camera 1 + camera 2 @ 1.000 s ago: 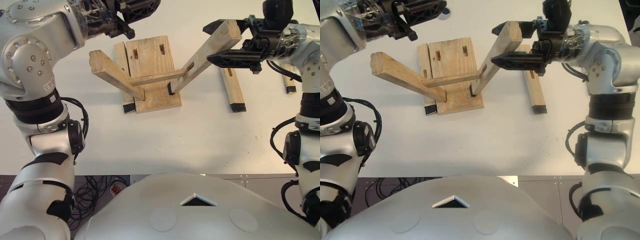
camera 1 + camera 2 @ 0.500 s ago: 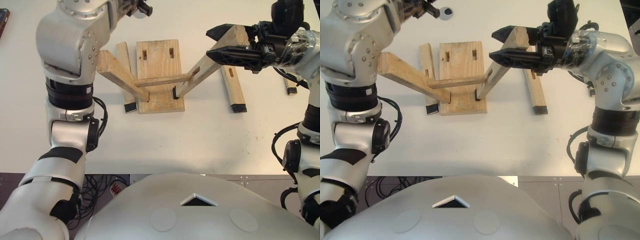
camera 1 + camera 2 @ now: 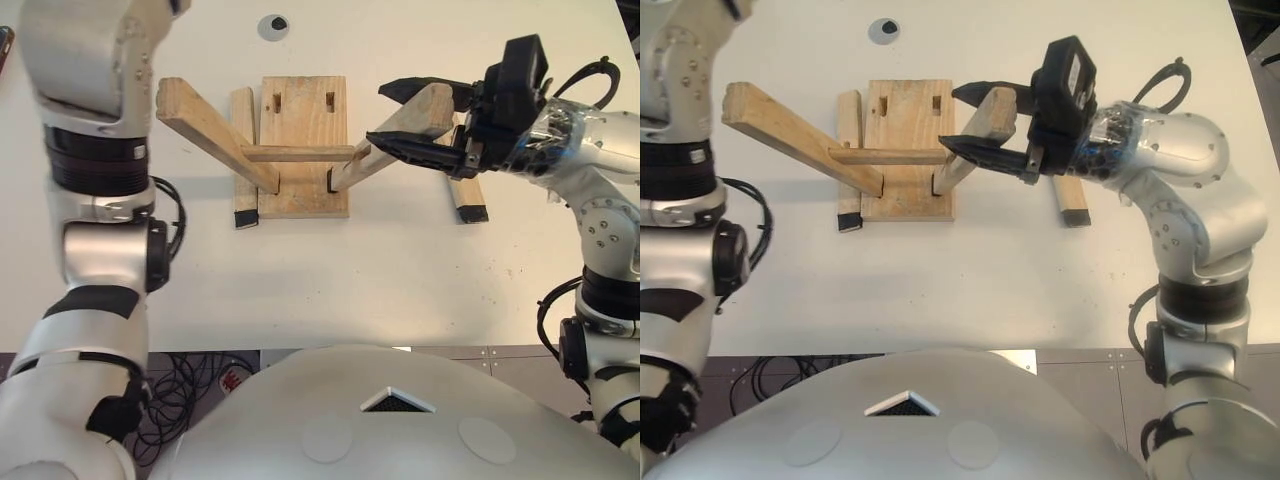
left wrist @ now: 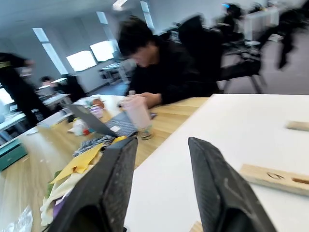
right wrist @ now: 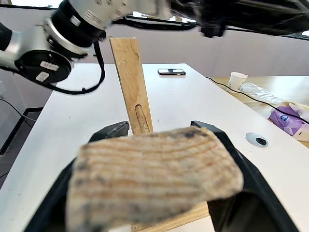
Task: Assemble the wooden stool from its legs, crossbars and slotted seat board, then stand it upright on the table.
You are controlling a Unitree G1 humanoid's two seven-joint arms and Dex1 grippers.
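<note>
The slotted seat board [image 3: 303, 125] lies flat; two tilted legs [image 3: 215, 138], joined by a crossbar [image 3: 297, 153], lean over it.

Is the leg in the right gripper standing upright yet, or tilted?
Tilted. The right gripper holds the leg by its upper end, out to the right, while its black-capped foot sits over the seat board.

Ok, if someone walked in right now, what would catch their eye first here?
The half-built frame: a left-hand leg and a right-hand leg, both tilted, joined by a crossbar, propped over the slotted seat board. The right gripper is shut on the right-hand leg's upper end; the left gripper is open and empty. A spare leg lies on the table right of the board.
</note>
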